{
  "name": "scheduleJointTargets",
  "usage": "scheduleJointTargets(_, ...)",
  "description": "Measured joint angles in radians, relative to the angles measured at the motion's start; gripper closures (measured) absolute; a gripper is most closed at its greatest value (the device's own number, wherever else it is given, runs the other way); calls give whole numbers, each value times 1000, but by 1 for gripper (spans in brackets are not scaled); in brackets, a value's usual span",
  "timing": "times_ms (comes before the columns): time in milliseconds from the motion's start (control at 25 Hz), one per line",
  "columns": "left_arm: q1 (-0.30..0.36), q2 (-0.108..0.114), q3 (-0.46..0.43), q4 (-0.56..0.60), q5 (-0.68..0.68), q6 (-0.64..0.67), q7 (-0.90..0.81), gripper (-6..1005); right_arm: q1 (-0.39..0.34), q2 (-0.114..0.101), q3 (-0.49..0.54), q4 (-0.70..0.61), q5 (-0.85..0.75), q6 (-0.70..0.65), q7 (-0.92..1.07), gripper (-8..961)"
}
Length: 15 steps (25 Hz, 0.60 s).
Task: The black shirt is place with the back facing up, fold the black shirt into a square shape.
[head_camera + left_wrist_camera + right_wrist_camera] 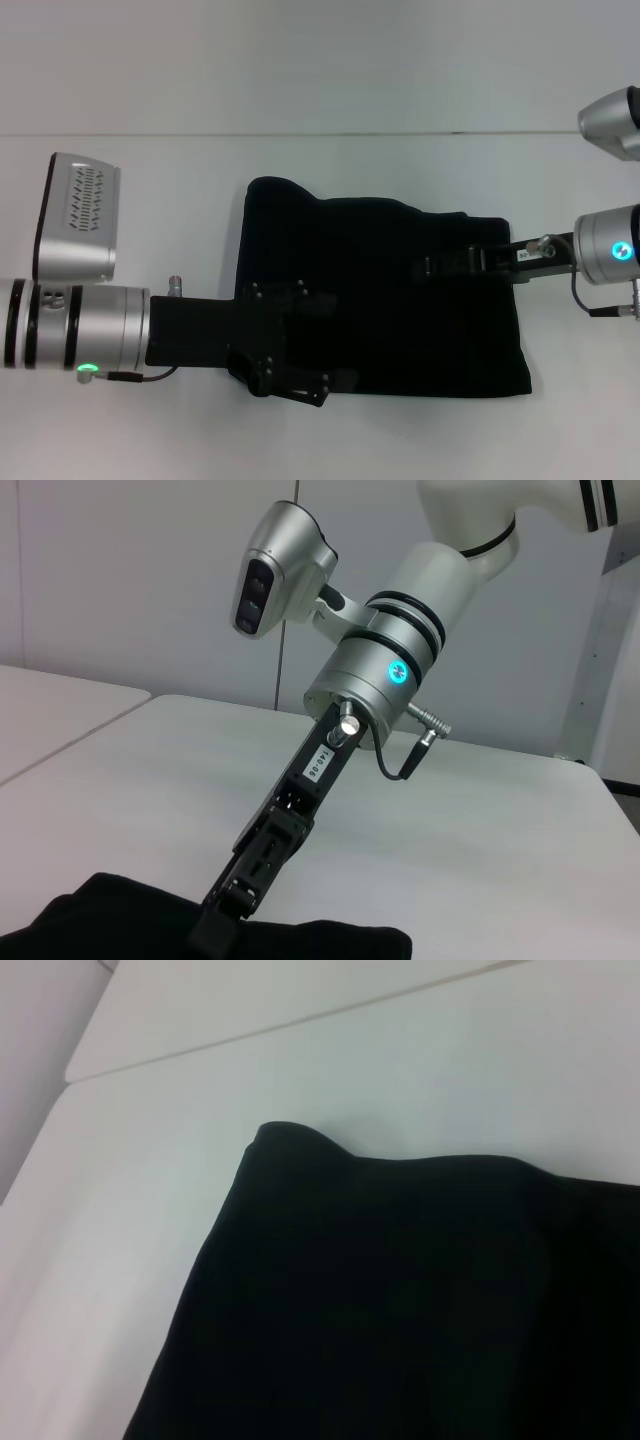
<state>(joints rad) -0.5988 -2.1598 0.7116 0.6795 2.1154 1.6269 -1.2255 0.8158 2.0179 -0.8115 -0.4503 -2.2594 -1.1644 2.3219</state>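
Left tool (290, 375) over black shirt's (390, 300) near-left edge, right tool (440, 266) on its middle, left grip open, right grip open or shut, cannot tell, white counter (330, 190) beneath.

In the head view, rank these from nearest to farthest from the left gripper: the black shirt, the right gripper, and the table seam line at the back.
1. black shirt, directly beneath the left gripper
2. right gripper, over the shirt's right part
3. table seam line, far back
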Motion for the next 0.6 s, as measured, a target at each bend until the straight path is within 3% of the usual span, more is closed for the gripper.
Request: scheduleJointTargets(600, -4, 0, 0, 0, -1, -10, 1, 65, 10, 16, -2, 24, 0, 20, 2, 143)
